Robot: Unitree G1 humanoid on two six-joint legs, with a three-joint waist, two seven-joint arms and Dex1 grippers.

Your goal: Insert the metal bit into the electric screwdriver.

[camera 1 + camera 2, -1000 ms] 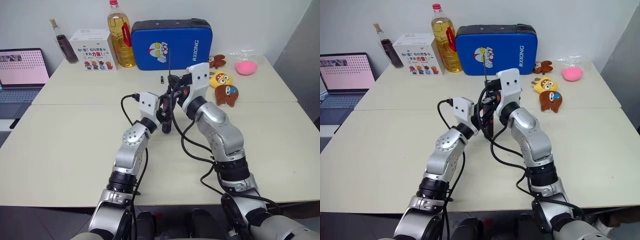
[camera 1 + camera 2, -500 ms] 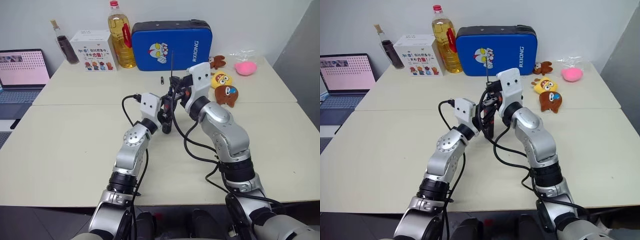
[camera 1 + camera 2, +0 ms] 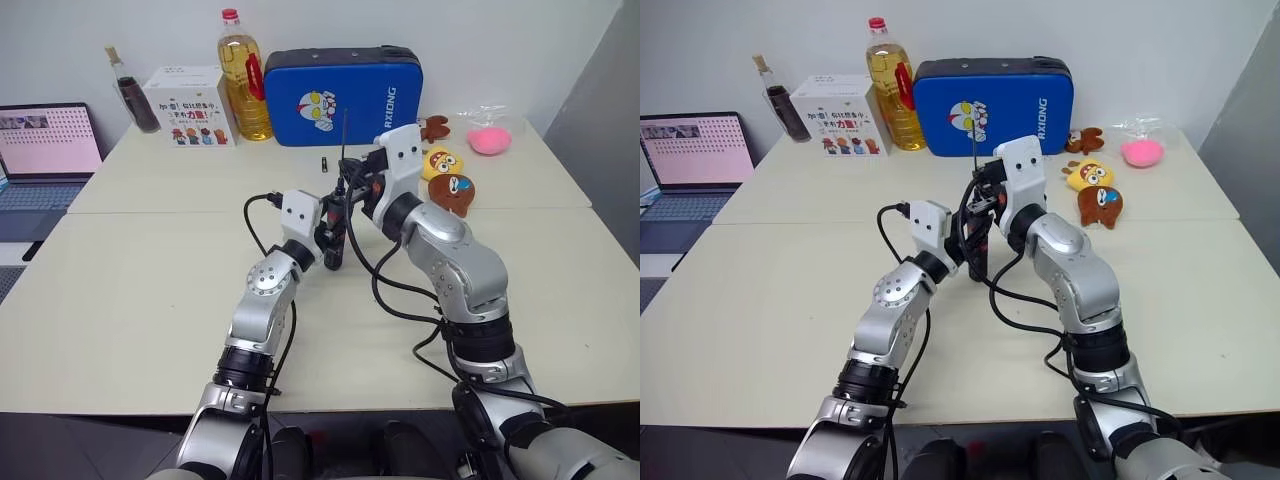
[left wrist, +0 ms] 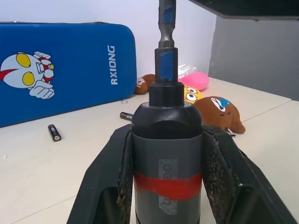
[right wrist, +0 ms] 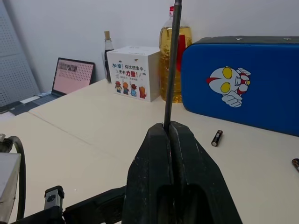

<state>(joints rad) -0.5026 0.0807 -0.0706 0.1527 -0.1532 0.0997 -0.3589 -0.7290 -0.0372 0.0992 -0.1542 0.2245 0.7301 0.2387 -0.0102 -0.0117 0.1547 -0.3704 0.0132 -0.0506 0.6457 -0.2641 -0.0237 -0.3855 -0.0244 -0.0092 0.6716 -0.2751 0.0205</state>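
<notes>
Beige worktop (image 3: 120, 300), frame centre: left pincer (image 4: 163, 186) clenched around electric screwdriver (image 4: 166, 154), held upright as socket; right pincer (image 5: 174, 135) pinches metal bit (image 5: 174, 60) vertically, its lower end entering the chuck.

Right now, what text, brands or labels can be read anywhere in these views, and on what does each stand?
"RXIONG": white letters running up the right end of the blue case.
White box: red characters above a row of cartoon figures, too small to read.
Electric screwdriver: faint embossed marking by its red band, not legible.
Laptop: screen content too small to read.
Oil bottle: red label, unreadable.
</notes>
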